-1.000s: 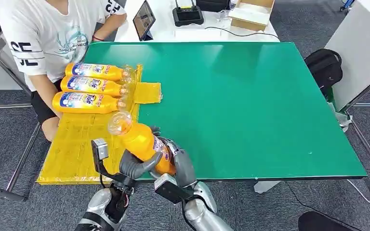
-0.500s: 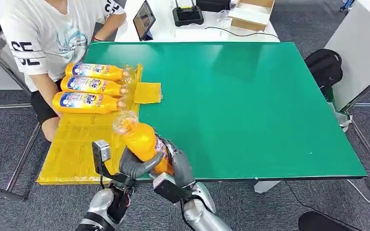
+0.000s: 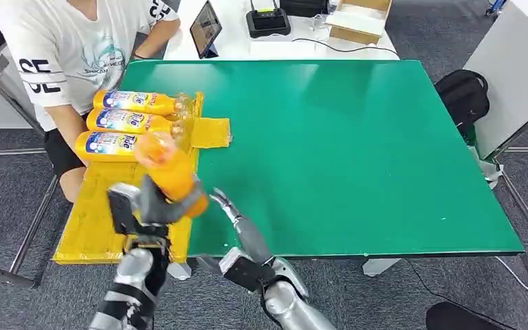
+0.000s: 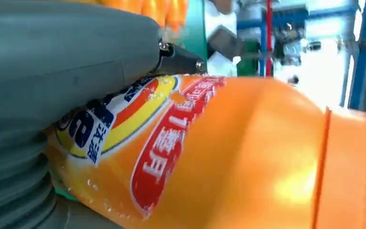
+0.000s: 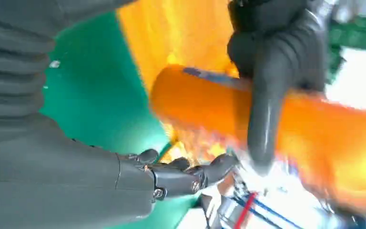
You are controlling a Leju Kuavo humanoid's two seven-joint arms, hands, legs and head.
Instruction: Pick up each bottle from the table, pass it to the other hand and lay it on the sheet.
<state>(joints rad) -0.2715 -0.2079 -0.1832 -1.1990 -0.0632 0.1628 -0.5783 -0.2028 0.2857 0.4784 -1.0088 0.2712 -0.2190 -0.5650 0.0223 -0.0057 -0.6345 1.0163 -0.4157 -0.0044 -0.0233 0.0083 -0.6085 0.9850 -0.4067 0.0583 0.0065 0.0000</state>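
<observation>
From the head view the left robot hand [image 3: 152,206] grips an orange bottle [image 3: 167,168] around its lower body and holds it tilted above the yellow sheet [image 3: 100,220], its blurred cap end toward the three bottles [image 3: 127,122] already lying side by side on the far part of that sheet. The right robot hand [image 3: 228,208] is just beside it over the green tabletop [image 3: 357,151], fingers apart and holding nothing — clear of the bottle. A person in a white shirt [image 3: 62,48] sits at the far left corner.

The left wrist view adds what the head view blurs: the bottle's label [image 4: 147,138], red with white characters and a yellow band carrying dark blue letters, and the ridged orange shoulder, with the grey thumb [image 4: 71,52] pressed across the label. The right wrist view shows the bottle [image 5: 286,129] from the other side, the left robot hand's dark fingers [image 5: 267,95] wrapped over it, and the right robot hand's own fingertips [image 5: 205,174] extended below, apart from the bottle — sheet and tabletop behind.

The bottle is glossy orange plastic, smeared by motion in two views.
</observation>
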